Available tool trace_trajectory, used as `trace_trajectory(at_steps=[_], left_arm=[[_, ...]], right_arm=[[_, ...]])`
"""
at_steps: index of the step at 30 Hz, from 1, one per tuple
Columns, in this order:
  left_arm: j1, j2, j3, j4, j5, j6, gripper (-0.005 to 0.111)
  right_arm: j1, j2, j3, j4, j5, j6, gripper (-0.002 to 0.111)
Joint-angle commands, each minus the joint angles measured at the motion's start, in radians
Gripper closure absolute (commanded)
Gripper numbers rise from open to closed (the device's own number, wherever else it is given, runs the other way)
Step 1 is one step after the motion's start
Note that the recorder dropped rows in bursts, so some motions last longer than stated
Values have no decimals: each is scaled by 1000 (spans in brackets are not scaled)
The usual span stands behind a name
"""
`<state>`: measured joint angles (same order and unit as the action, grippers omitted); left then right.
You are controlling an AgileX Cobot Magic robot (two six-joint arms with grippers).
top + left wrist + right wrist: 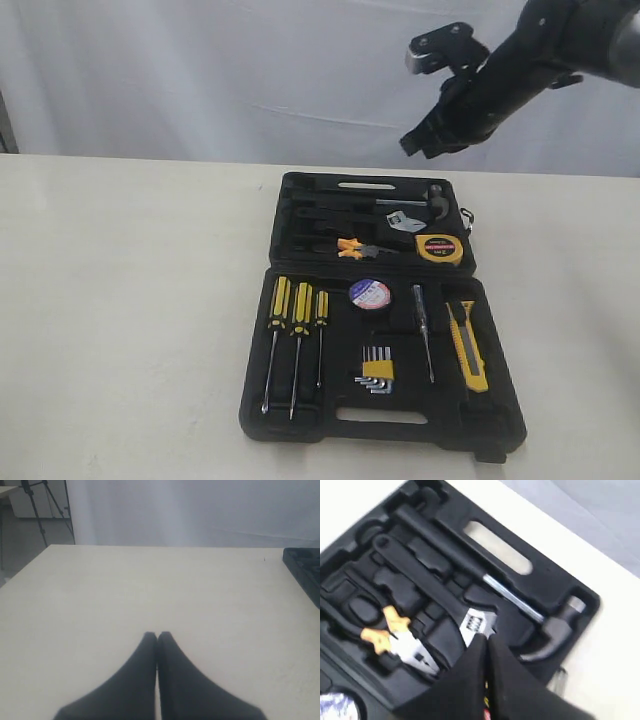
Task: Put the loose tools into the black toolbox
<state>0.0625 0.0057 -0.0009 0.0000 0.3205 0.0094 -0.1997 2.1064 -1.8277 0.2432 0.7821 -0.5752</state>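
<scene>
While over toolbox, right hand closed

Black toolbox, yellow tape measure, orange-handled pliers.

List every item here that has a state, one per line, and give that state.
Black toolbox: open, lying flat.
Pliers: inside toolbox, far half.
Tape measure: inside, far half.
Tape roll: inside, near half.
Utility knife: inside, near half.
Left gripper: shut, holding nothing.
Right gripper: shut, raised above toolbox.
</scene>
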Motion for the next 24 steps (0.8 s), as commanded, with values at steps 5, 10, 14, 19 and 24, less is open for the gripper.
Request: trace_trajectory(at_steps=[5, 10, 14, 19, 24], left_arm=[[-6, -6, 1, 0, -1, -2, 107], [-6, -6, 1, 0, -1, -2, 107], [-6, -6, 1, 0, -1, -2, 107], [-6, -6, 1, 0, -1, -2, 107], [-6, -6, 1, 0, -1, -2, 107]], right_arm=[[-8, -177, 159, -26, 72, -141, 109], [49, -289, 359, -26, 23, -288, 109], [111, -346, 480, -21, -27, -290, 109], [256, -407, 627, -123, -50, -273, 109], [535, -482, 826, -497, -207, 121, 109]])
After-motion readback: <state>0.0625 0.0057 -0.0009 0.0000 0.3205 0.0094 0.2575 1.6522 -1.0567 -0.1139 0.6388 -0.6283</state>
